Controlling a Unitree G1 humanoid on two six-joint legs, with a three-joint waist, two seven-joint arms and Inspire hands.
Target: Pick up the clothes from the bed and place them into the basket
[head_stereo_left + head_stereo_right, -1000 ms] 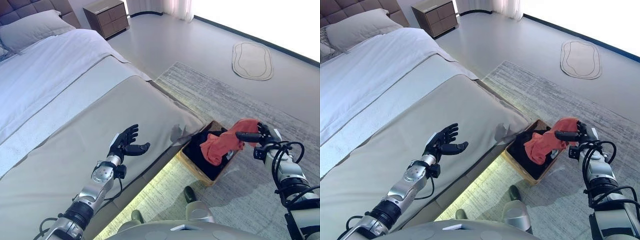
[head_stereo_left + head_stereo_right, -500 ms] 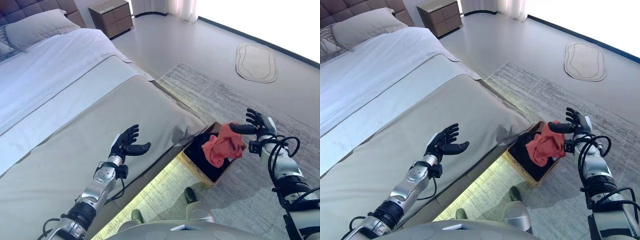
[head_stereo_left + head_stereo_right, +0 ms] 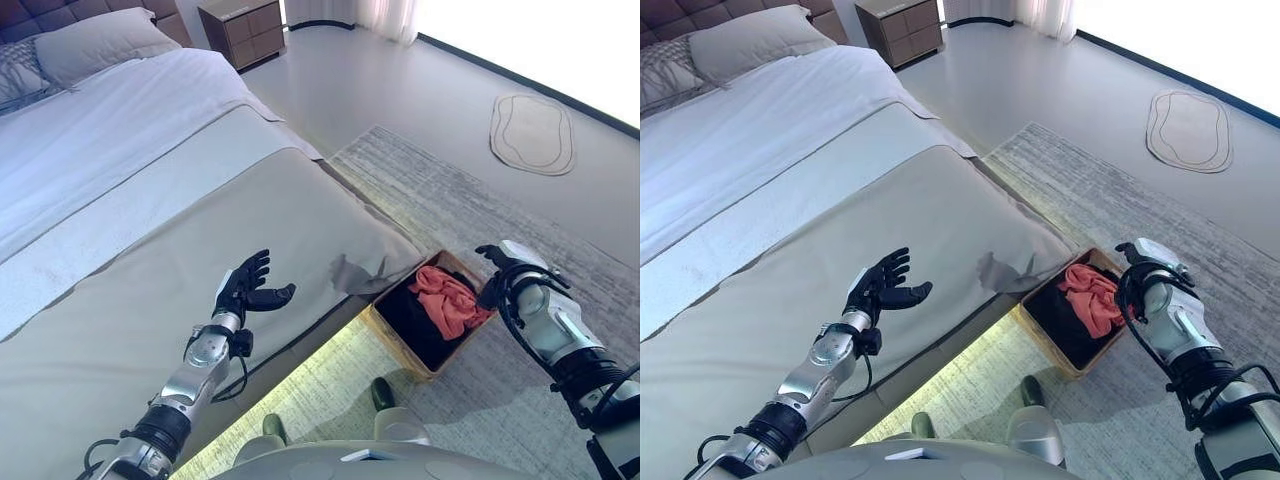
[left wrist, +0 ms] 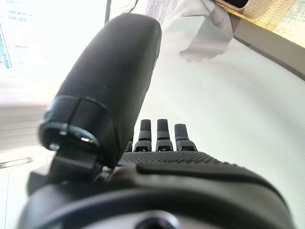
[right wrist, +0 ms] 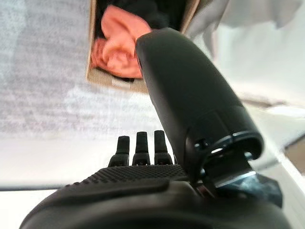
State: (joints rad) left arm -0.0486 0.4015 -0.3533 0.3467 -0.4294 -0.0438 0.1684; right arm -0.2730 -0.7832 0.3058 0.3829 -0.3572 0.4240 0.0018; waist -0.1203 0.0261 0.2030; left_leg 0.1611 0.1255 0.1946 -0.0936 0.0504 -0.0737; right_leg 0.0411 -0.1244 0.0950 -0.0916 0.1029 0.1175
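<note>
A woven basket [image 3: 398, 343] stands on the rug beside the bed [image 3: 150, 230]. An orange-red garment [image 3: 450, 300] lies in it on top of dark clothes [image 3: 408, 322]. It also shows in the right wrist view [image 5: 116, 45]. My right hand [image 3: 497, 262] is open and empty, just past the basket's far right corner, with its fingers straight [image 5: 143, 176]. My left hand [image 3: 243, 290] is open and empty, held with the palm facing sideways over the grey bed cover near the bed's edge. A grey shadow falls on the bed cover next to the basket.
A pillow [image 3: 105, 40] lies at the head of the bed and a wooden nightstand [image 3: 250, 30] stands beyond it. A grey rug [image 3: 450, 190] lies under the basket. An oval mat [image 3: 532, 135] lies on the floor at the far right.
My right hand let go of the orange-red garment, which dropped into the basket. The hand turned beside the basket. The camera has shifted a little; my left hand stayed put.
</note>
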